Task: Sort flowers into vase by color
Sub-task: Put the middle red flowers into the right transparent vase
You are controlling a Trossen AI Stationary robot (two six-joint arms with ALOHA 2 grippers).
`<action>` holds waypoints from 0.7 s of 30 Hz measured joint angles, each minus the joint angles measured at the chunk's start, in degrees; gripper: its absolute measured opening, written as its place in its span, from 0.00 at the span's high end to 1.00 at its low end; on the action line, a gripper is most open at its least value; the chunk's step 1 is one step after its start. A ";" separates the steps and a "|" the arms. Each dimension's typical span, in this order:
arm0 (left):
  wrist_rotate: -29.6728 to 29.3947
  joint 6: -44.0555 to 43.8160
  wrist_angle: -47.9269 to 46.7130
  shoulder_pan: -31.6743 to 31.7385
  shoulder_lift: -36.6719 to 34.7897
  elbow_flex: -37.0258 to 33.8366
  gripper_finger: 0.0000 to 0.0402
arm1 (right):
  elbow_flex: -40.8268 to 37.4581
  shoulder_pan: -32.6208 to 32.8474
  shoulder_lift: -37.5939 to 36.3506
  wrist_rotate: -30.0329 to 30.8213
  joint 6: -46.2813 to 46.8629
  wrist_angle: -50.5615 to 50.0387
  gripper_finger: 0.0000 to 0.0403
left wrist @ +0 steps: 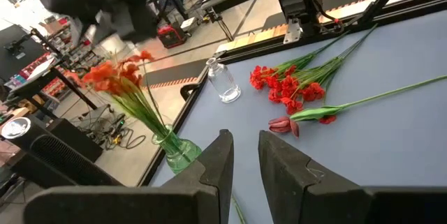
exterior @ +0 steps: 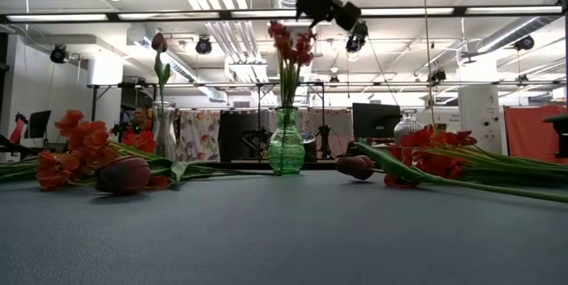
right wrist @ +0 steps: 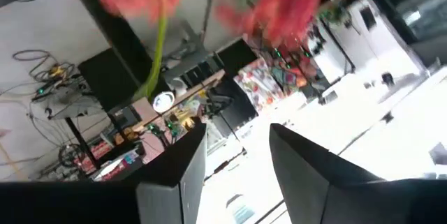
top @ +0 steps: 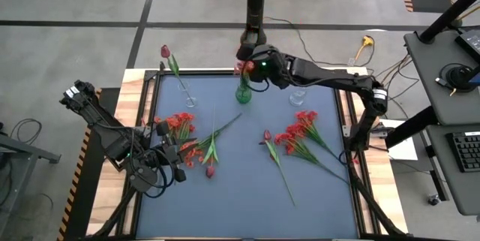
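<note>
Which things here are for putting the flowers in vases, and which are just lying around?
For the job:
- red-orange artificial flowers on green stems
- dark maroon tulip bud
- green glass vase with red blooms
- clear glass vase holding a tulip
- empty clear glass vase

Just lying about:
- yellow plug on the floor
- black keyboard

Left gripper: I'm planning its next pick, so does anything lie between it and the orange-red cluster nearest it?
Nothing visible does. In the high view the left gripper sits right beside the orange-red cluster, with other flowers near them.
</note>
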 joint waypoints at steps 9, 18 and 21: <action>0.02 -0.02 0.04 0.00 0.00 0.00 0.87 | 0.02 0.44 -6.58 2.49 19.26 4.55 0.67; 0.45 -3.99 1.33 0.02 0.06 0.00 0.87 | 0.04 0.56 -13.75 6.18 100.16 -11.86 0.71; 3.60 -7.07 1.99 0.07 0.69 0.00 0.87 | 0.04 0.93 -16.27 3.15 120.29 -26.93 0.72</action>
